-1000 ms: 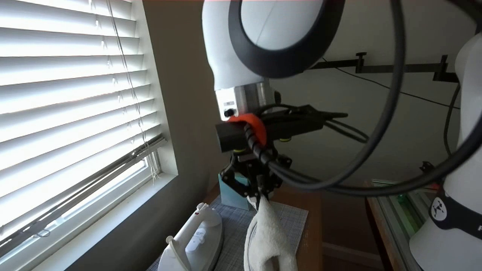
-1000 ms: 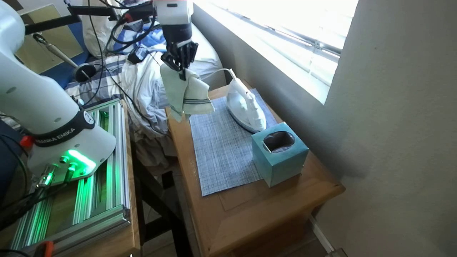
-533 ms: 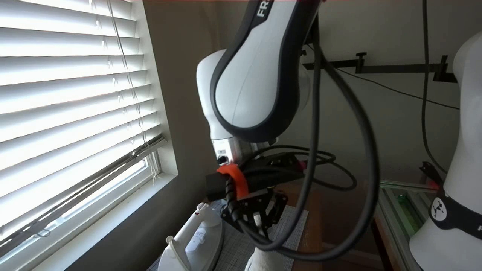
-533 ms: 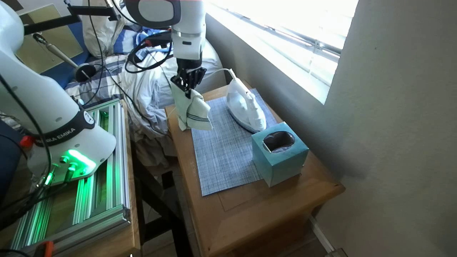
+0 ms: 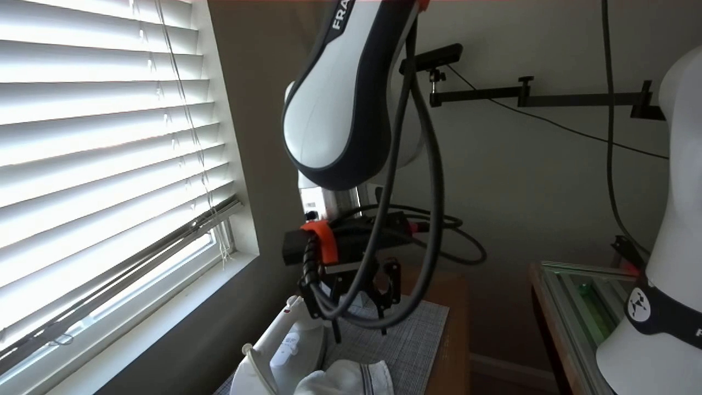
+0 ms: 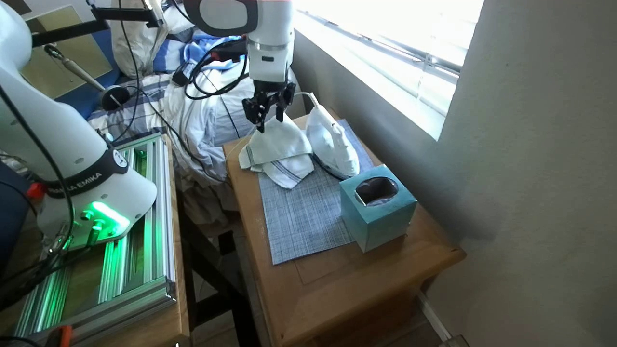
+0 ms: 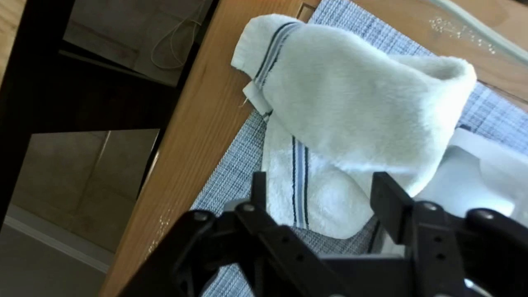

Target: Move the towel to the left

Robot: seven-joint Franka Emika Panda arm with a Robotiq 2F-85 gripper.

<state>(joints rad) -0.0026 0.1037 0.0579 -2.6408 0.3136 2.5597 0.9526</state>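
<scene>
Just right of a white iron [image 5: 290,343], in an exterior view, a cream towel [image 5: 348,378] with a dark-striped end lies low in the scene, partly cut off by the frame. A black gripper [image 5: 360,332] hangs above it, also right of the iron; its jaws stand apart and hold nothing.

Left of the iron, in an exterior view, the towel [image 6: 277,149] shows almost whole: a loose heap, partly on a gray-blue woven mat [image 6: 303,221] and partly on the bare wood of a table [image 6: 337,299]. The mat runs under the iron, and a teal tissue box [image 6: 378,209] stands at the iron's lower end as seen here.

In the wrist view, the towel [image 7: 350,95] is folded over on itself left of the iron, its plump right-hand fold touching the iron or just beside it; which, cannot be told. The gripper's fingers [image 7: 390,206] are spread wide over the lower part, with no cloth pinched between them. The pile looks thick and fluffy, so the towel should be light, soft and limp, not slippery, with nothing to break. Lifted, it would likely droop rather than keep its shape. For another hold, a raised ridge of the heap, a little away from the iron, seems best; the fold nearest the iron could drag against it, and a pinch of the top layer alone may leave the rest trailing.
</scene>
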